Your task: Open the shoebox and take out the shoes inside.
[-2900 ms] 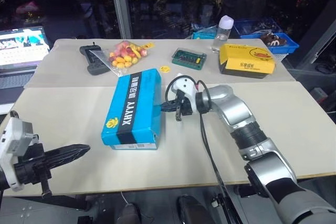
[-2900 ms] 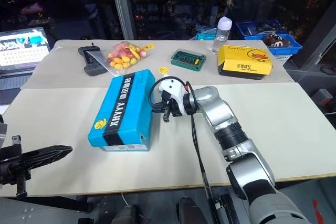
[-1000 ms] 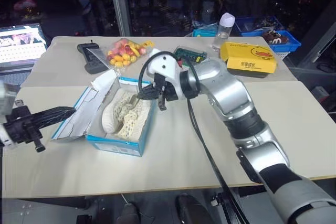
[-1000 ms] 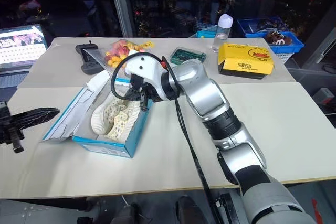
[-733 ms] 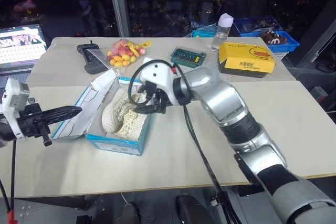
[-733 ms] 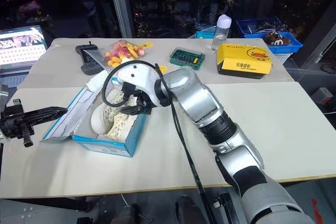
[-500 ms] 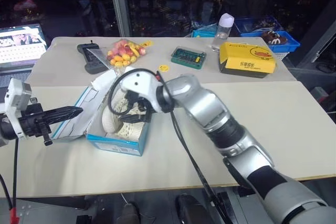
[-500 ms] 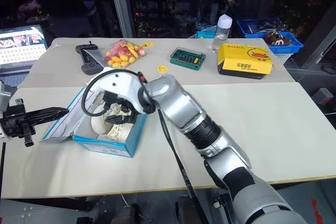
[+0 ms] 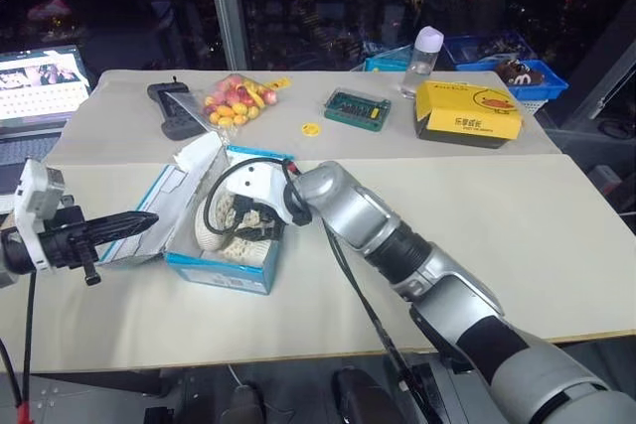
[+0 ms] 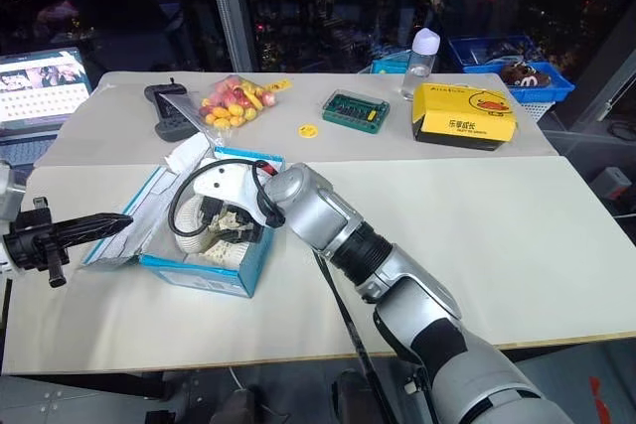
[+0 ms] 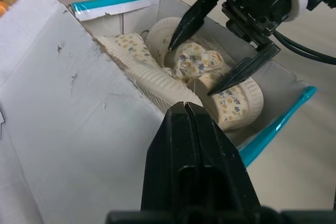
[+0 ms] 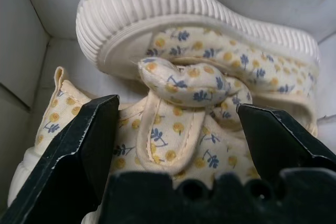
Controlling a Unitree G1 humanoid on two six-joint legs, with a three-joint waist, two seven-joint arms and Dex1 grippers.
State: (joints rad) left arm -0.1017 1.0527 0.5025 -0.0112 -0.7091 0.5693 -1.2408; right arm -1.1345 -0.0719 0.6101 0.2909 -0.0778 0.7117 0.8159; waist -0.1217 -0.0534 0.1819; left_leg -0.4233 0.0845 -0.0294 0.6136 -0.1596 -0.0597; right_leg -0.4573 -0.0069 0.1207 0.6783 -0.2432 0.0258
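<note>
Shoebox (image 9: 224, 263) open (right pincer (image 11: 220, 66) straddles shoes (image 12: 194, 93)).

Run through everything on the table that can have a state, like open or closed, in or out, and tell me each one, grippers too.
shoebox: open, lid folded back toward the robot's left
shoes: both in the box, not yet lifted
right gripper: open, fingers straddling one shoe's strap
left gripper: shut, at the lid
yellow box: closed
bottle: capped, upright
laptop: open, screen lit

Head views look down over the table (image 9: 517, 245); both wrist views peer closely into the shoebox (image 11: 94, 129).
</note>
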